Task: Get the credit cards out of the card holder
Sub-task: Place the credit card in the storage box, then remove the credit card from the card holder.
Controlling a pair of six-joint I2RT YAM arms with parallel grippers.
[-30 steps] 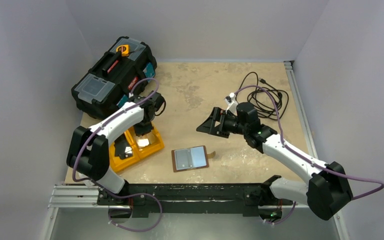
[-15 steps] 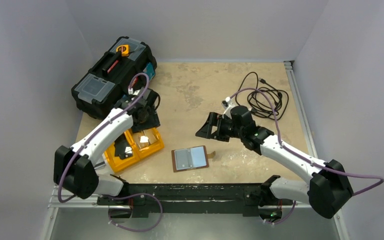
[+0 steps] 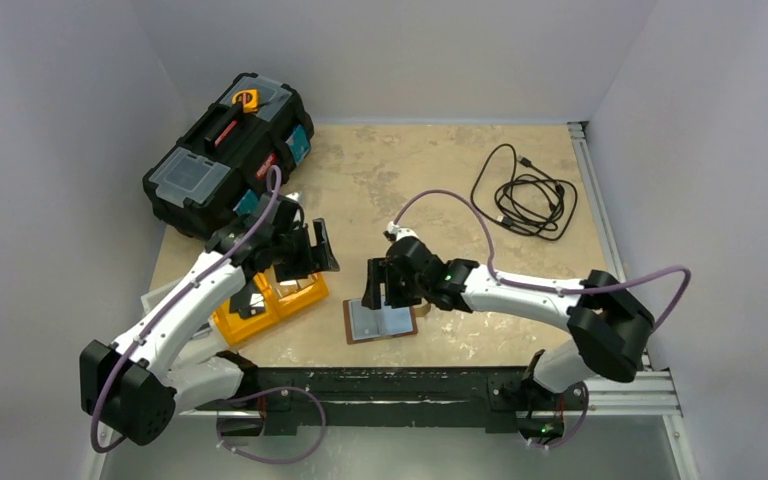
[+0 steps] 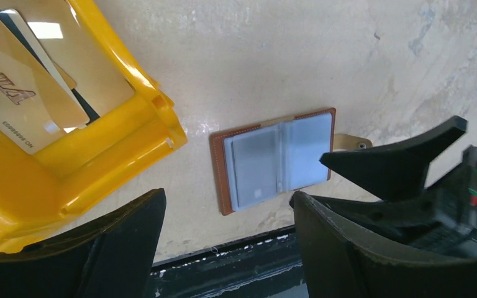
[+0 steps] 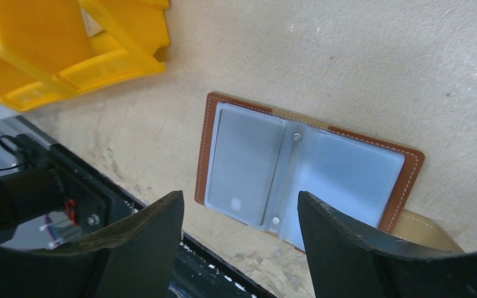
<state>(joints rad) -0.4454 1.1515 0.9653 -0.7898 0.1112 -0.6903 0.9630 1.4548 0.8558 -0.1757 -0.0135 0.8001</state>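
The card holder [image 3: 380, 322] lies open and flat on the table, brown-bordered with pale grey-blue sleeves [image 5: 304, 167], snap tab to the right. Whether cards sit in the sleeves I cannot tell. Credit cards, a gold one [image 4: 31, 93] on top, lie in the orange tray [image 4: 130, 124]. My right gripper [image 3: 380, 285] hovers open just over the holder's far edge, and its wrist view has the holder between its spread fingers [image 5: 239, 195]. My left gripper [image 3: 310, 250] hangs open and empty over the tray's right end; in its wrist view [image 4: 227, 198] the holder [image 4: 276, 158] is ahead, with the right gripper's fingers [image 4: 397, 164] beside it.
The orange tray [image 3: 235, 325] stands left of the holder. A black toolbox [image 3: 230, 150] sits at the back left and a coiled black cable [image 3: 525, 195] at the back right. The black rail [image 3: 390, 380] runs along the near edge, close to the holder.
My left gripper opened, rose out of the tray and swung right. My right arm swept left and down to the card holder, its jaws narrowing a little.
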